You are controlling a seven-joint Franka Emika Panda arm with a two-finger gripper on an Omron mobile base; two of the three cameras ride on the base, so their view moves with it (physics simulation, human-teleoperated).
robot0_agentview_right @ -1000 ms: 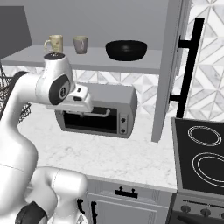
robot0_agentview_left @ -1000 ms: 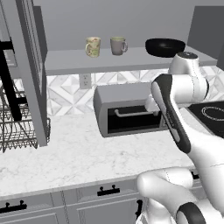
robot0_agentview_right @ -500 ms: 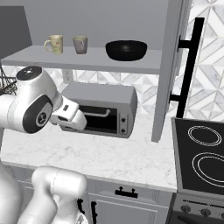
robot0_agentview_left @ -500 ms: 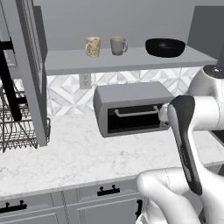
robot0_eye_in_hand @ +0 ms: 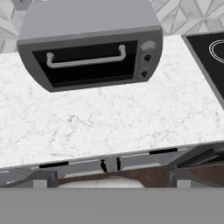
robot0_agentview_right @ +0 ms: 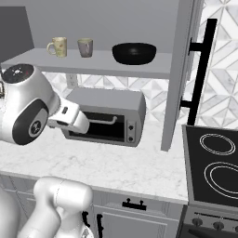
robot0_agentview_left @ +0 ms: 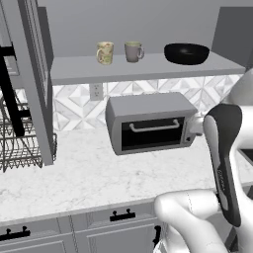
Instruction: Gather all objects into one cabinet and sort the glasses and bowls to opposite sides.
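The cabinet stands open and its grey shelf (robot0_agentview_left: 79, 71) carries everything in a row. From the left come a cream floral cup (robot0_agentview_left: 105, 52), a plain taupe cup (robot0_agentview_left: 133, 51) and the wide black bowl (robot0_agentview_left: 186, 53). The right base view gives the same row: floral cup (robot0_agentview_right: 57, 46), taupe cup (robot0_agentview_right: 85, 47), bowl (robot0_agentview_right: 134, 53). My gripper (robot0_agentview_right: 80, 124) hangs low in front of the toaster oven, well below the shelf and left of the bowl. It is open and holds nothing.
A grey toaster oven (robot0_agentview_left: 150, 122) sits on the marble counter (robot0_agentview_left: 89, 173) under the shelf. The open cabinet doors (robot0_agentview_left: 32, 74) (robot0_agentview_right: 179, 69) with black bar handles flank the shelf. A wire dish rack (robot0_agentview_left: 20, 143) stands left, a black cooktop (robot0_agentview_right: 214, 158) right.
The arm has dropped slightly lower in front of the toaster oven. Cups and bowl have not moved.
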